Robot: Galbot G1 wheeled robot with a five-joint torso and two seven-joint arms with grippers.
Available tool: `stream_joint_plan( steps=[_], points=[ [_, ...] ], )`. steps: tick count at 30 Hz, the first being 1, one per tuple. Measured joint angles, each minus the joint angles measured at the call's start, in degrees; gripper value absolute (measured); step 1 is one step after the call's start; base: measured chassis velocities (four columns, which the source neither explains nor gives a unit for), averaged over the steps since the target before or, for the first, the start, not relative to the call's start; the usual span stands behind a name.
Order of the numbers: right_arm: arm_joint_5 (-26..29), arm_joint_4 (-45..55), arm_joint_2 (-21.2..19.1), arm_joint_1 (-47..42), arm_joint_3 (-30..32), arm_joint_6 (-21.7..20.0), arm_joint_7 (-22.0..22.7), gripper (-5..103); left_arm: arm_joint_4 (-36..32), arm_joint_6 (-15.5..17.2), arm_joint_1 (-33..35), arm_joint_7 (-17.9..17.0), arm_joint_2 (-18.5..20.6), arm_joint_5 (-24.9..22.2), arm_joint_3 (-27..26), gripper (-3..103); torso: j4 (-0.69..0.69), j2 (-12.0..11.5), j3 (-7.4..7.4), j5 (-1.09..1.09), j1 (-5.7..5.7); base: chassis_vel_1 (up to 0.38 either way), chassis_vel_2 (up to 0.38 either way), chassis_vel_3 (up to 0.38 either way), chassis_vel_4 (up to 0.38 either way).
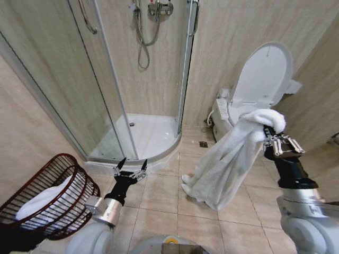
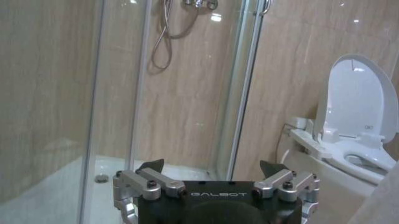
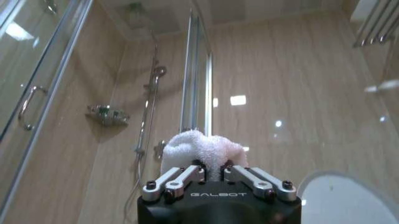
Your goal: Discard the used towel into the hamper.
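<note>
A white towel [image 1: 225,159] hangs from my right gripper [image 1: 268,132], which is shut on its bunched top end; the free end drapes down to the floor tiles in front of the toilet. In the right wrist view the towel [image 3: 203,147] bulges out above the closed fingers [image 3: 187,173]. The hamper [image 1: 50,198], a dark reddish-brown wire basket, stands at the far left by the wall with white cloth inside. My left gripper [image 1: 130,170] is open and empty, held low between the hamper and the shower; its spread fingertips [image 2: 151,165] show in the left wrist view.
A glass shower cabin [image 1: 122,79] with a white tray fills the back left corner. A white toilet [image 1: 254,90] with raised lid stands back right. A floor drain [image 1: 203,144] sits beside the toilet. Open floor tiles lie between the hamper and the towel.
</note>
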Motion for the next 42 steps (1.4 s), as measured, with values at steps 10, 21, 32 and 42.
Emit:
stream_joint_plan(
  steps=[10, 21, 32, 42],
  points=[
    [1.2, -0.1, -1.9, 0.8, 2.0, 0.4, 0.2, 12, 0.0, 0.0, 0.0, 0.0, 0.0, 0.0, 0.0, 100, 0.0, 2.3, 1.63, 0.0, 0.69, 0.0, 0.0, 0.0, 0.0],
    [1.4, -0.1, -2.6, 2.3, 1.0, 0.4, 1.2, 12, 0.0, 0.0, 0.0, 0.0, 0.0, 0.0, 0.0, 100, 0.0, 4.8, 3.35, 0.0, 1.45, 0.0, 0.0, 0.0, 0.0],
    [0.9, -0.1, -3.6, 4.3, 1.9, -0.7, 4.2, 12, 0.0, 0.0, 0.0, 0.0, 0.0, 0.0, 0.0, 100, 0.0, 7.6, 5.03, 0.0, 2.51, 0.0, 0.0, 0.0, 0.0],
    [0.5, -0.1, -3.8, 4.8, 1.4, -1.1, 5.1, 12, 0.0, 0.0, 0.0, 0.0, 0.0, 0.0, 0.0, 100, 0.0, 9.9, 6.67, 0.0, 3.24, 0.0, 0.0, 0.0, 0.0]
  ],
)
